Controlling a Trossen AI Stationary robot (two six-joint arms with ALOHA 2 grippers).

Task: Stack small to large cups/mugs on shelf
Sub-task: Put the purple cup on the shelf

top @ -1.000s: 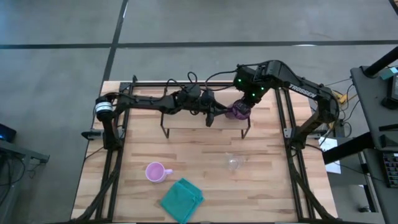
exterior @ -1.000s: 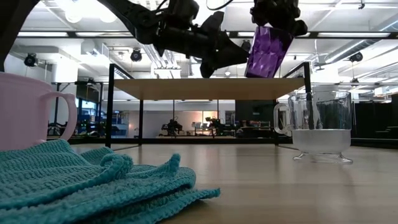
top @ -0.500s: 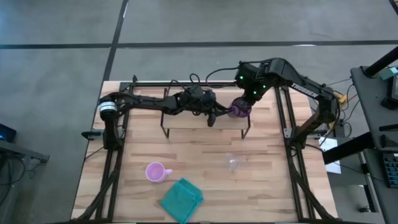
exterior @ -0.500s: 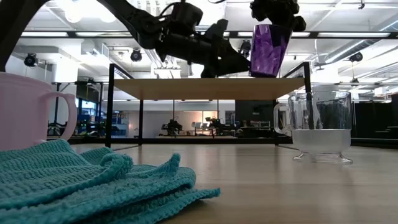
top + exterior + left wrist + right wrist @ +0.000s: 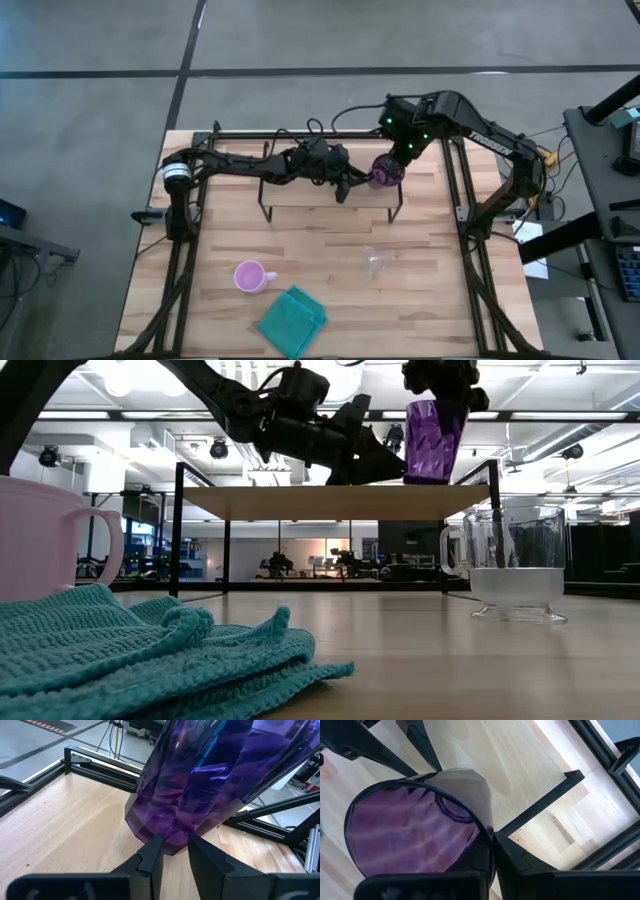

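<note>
The dark purple tumbler [image 5: 385,173] [image 5: 435,440] stands upright over the right end of the light-wood shelf [image 5: 300,197] [image 5: 330,502], held by my right gripper [image 5: 440,388] [image 5: 490,855], which is shut on it. Its base [image 5: 172,842] is at the plank's top; whether it rests there is unclear. My left gripper [image 5: 350,188] [image 5: 392,468] [image 5: 172,840] lies low over the shelf, open by a narrow gap, with its tips at the tumbler's base. The pink mug [image 5: 250,275] and the clear glass cup [image 5: 376,262] [image 5: 510,565] stand on the table. My right gripper pinches the tumbler's wall at the rim [image 5: 487,832], one finger inside the mouth and one finger [image 5: 520,865] outside. It comes from above, pointing down, and the tumbler hangs upright below it. My left gripper's fingertips [image 5: 152,845] stand against the tumbler's base; I cannot tell whether they touch it.
A teal cloth [image 5: 293,320] [image 5: 150,650] lies near the table's near edge, beside the pink mug [image 5: 45,540]. The black outer frame [image 5: 455,190] runs along the table's sides and far edge. Bare wood lies between the shelf and the cups.
My right gripper has turned the tumbler from tilted to upright and shifted it slightly toward the far edge over the shelf's right end. My left gripper has moved down slightly over the shelf.
</note>
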